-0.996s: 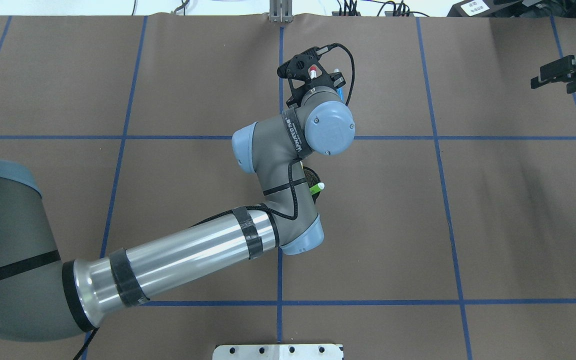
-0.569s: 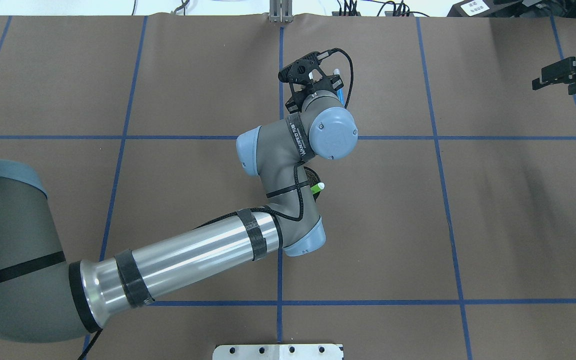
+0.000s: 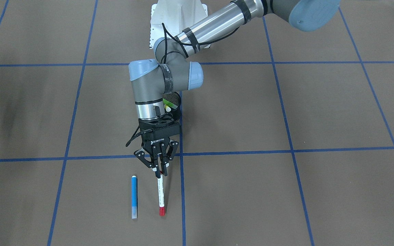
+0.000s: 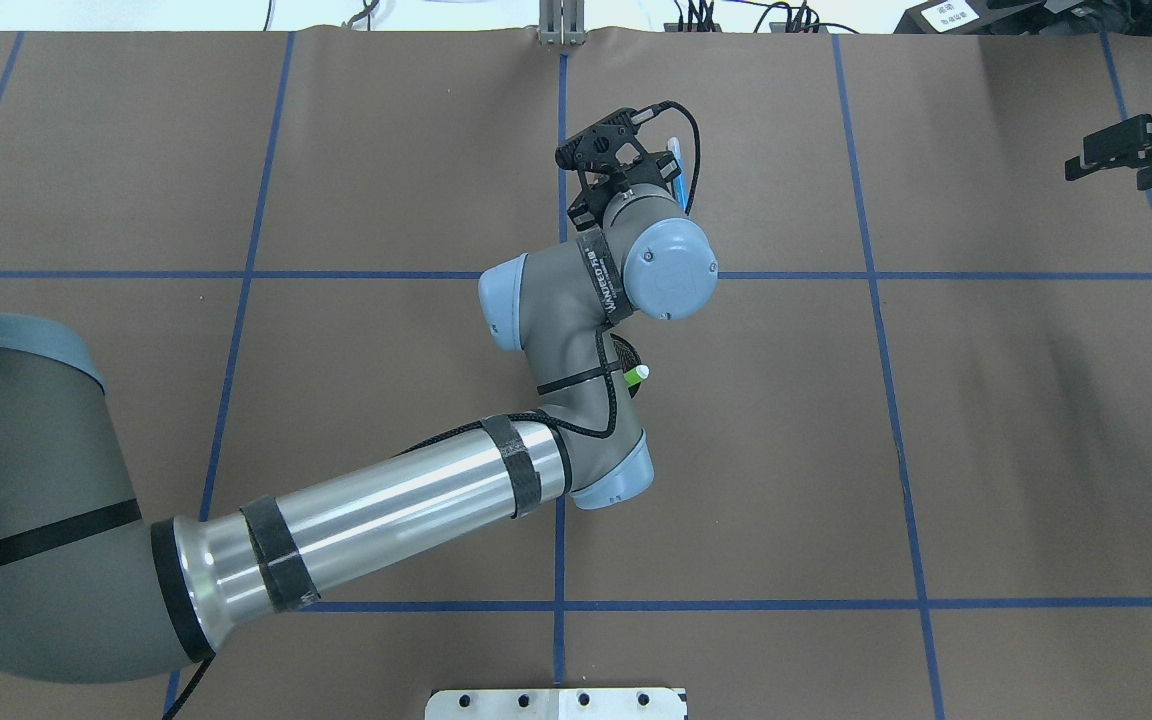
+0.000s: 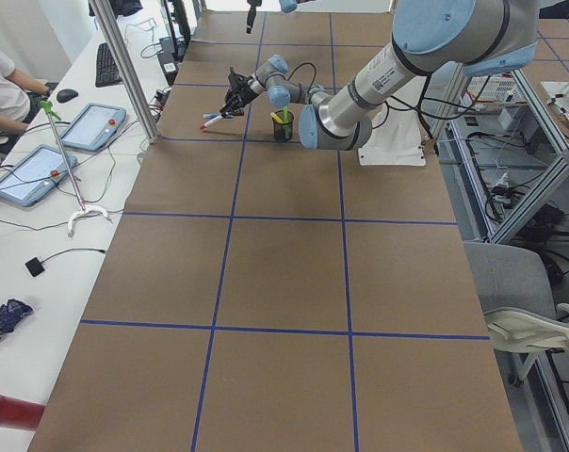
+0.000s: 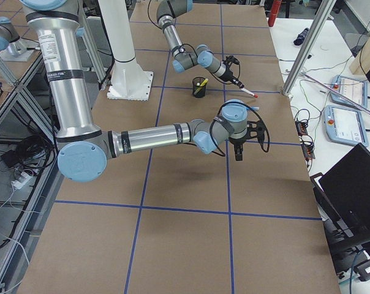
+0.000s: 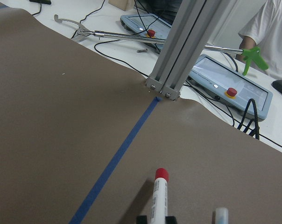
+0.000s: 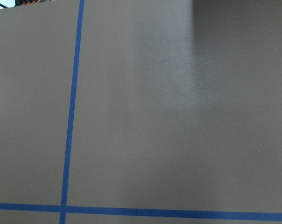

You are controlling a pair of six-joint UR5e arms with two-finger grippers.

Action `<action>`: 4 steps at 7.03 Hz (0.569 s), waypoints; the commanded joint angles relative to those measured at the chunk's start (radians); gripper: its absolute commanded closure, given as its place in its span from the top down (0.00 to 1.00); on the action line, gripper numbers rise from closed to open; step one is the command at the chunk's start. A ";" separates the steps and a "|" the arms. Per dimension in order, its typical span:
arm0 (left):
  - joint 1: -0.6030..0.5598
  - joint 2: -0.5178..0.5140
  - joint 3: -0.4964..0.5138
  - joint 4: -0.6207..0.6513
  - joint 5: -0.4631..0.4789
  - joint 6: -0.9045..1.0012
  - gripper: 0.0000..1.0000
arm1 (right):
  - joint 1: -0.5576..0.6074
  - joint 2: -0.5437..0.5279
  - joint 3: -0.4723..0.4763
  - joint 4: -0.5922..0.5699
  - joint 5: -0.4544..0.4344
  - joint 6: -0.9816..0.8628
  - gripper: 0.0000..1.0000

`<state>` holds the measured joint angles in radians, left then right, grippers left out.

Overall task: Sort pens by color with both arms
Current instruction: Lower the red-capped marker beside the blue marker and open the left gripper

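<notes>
Grips the white pen (image 3: pixel 161 193) in the left jaws, closed near one red cap, with the other cap slanted down toward the counter (image 3: pixel 286 191); cannot tell whether touching. Has the blue pen (image 3: pixel 134 196) flat on the counter just beside, at 9 o'clock in the front view. With the green pen (image 4: pixel 633 375) and yellow pen (image 6: pixel 202 81) leaning in the cup (image 6: pixel 199 90), at 12 o'clock from those jaws. Has the right jaws open, well apart at 3 o'clock in the overhead view.
</notes>
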<state>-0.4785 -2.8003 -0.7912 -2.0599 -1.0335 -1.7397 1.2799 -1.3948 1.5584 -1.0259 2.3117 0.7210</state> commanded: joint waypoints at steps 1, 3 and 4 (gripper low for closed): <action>-0.002 0.001 -0.031 0.001 -0.035 0.064 0.99 | -0.001 0.007 0.000 0.001 0.002 0.000 1.00; -0.026 0.008 -0.121 0.007 -0.055 0.072 1.00 | -0.002 0.011 0.014 0.003 0.008 0.002 1.00; -0.058 0.056 -0.220 0.044 -0.162 0.092 1.00 | -0.005 0.037 0.017 0.003 0.008 0.015 1.00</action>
<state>-0.5049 -2.7834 -0.9113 -2.0455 -1.1072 -1.6665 1.2774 -1.3793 1.5711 -1.0237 2.3176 0.7255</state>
